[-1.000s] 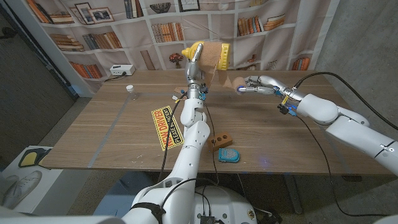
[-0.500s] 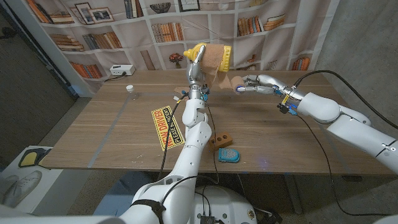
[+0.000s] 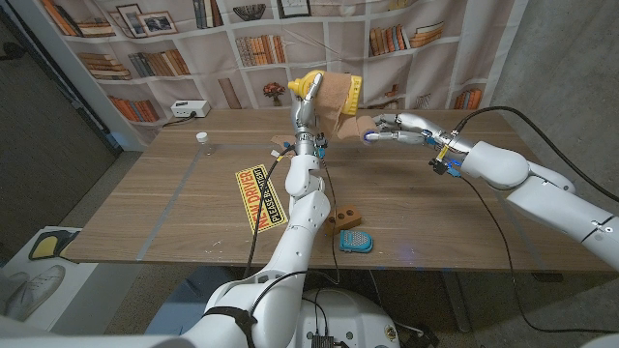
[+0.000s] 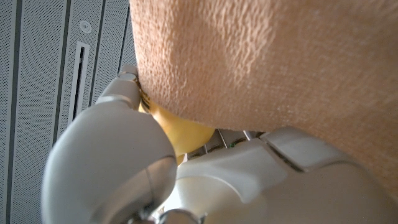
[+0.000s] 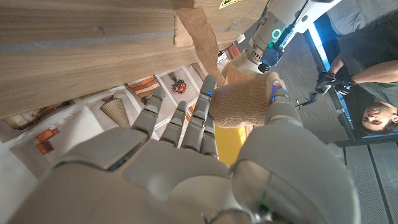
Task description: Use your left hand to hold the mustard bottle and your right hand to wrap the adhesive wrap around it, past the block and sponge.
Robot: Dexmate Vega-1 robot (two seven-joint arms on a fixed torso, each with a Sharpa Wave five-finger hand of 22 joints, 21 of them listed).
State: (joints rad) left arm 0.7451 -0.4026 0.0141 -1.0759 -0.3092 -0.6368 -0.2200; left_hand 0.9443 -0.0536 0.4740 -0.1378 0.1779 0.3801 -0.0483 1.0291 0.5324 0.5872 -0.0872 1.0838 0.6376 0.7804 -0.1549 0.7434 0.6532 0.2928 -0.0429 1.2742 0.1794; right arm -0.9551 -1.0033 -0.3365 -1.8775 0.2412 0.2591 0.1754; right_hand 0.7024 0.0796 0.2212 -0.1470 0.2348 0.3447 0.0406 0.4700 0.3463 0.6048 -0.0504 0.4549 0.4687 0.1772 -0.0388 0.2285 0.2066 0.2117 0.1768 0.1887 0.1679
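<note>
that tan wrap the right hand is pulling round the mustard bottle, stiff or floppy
Probably floppy: the adhesive wrap curves around the mustard bottle toward the right hand. Its crinkled weave suggests it is stretchy and grippy, likely light.

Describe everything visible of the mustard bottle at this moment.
The mustard bottle is yellow with a pointed yellow cap, held up above the far side of the table, tilted with the cap toward the robot's left. Tan, crepe-textured adhesive wrap covers most of its body, leaving the cap end and a yellow strip at the base end bare. The left hand grips it from below; the right hand holds the roll end of the wrap beside it.
</note>
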